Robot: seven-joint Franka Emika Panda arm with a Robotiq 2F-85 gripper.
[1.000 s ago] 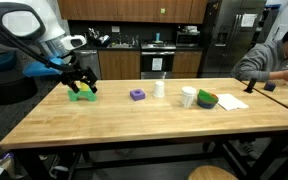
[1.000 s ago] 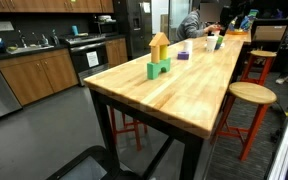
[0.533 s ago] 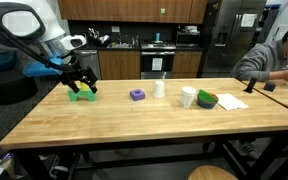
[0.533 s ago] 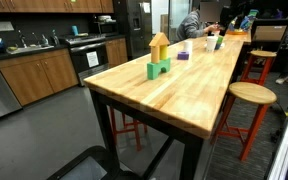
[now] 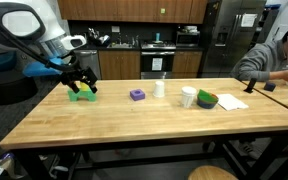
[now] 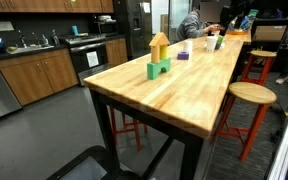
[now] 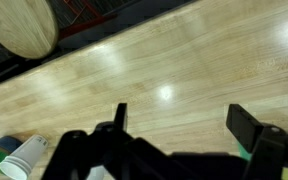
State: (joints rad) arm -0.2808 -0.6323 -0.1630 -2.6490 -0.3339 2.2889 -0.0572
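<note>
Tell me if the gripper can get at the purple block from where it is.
Probably yes. The purple block sits alone on bare tabletop, and nothing stands between it and the open gripper, which hangs high over the table, off to the side of the green block.

No change logged over the last second. The gripper (image 5: 81,87) is at the same spot in front of the green block (image 5: 81,96) as seen in exterior view 1, and the arm pose is identical. The green block (image 6: 159,69) is unshifted in both exterior views. The purple block (image 5: 137,94), the cup (image 5: 187,97) and the person (image 5: 274,60) at the right show no displacement. The wrist view has no earlier frame to compare against.
</note>
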